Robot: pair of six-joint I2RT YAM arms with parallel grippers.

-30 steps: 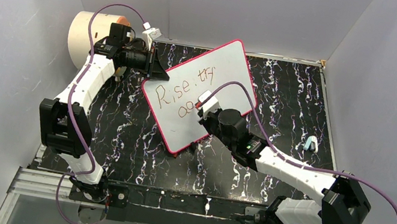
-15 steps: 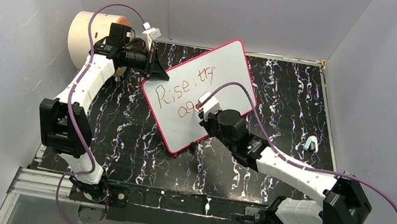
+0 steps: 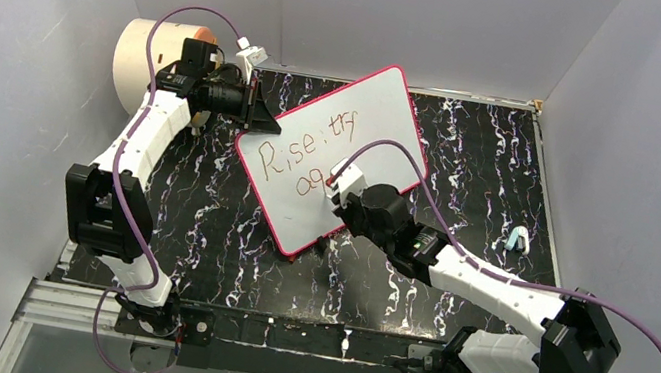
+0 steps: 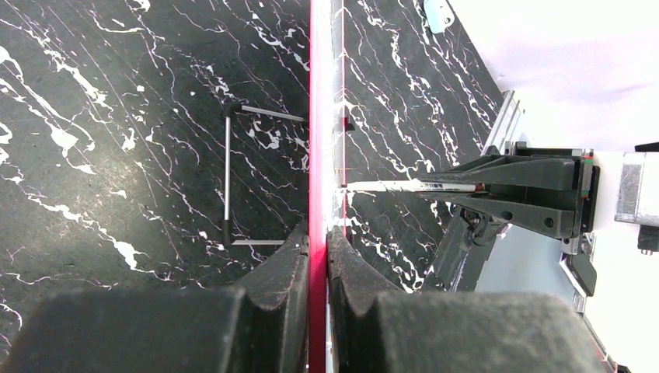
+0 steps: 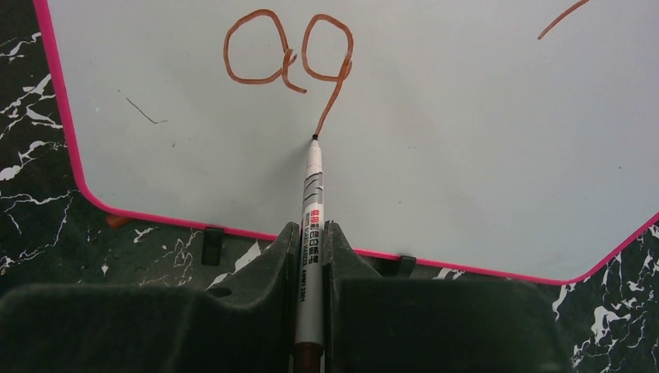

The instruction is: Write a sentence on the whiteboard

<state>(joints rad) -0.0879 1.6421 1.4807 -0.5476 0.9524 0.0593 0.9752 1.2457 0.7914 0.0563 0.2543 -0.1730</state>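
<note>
The whiteboard [image 3: 389,115] stands tilted on the black marbled table, with a pink-red rim. The sentence [image 3: 296,155] reads "Rise, try" on its top line and "ag" below. My left gripper [image 3: 262,116] is shut on the board's left edge; the left wrist view shows the rim [image 4: 319,116] edge-on between the left gripper's [image 4: 318,241] jaws. My right gripper [image 3: 339,184] is shut on a white marker [image 5: 313,202], its tip touching the board [image 5: 482,132] at the end of the tail of the "g" [image 5: 326,62]. The marker also shows in the left wrist view [image 4: 412,186].
A cream cylinder with an orange face [image 3: 150,60] stands at the back left behind the left arm. A small light-blue cap [image 3: 517,240] lies on the table at the right. A thin wire frame [image 4: 228,179] lies behind the board. Grey walls close in three sides.
My right gripper has moved slightly toward the near edge with the marker, and the tail of the "g" has grown longer. The left arm and the board have not moved.
</note>
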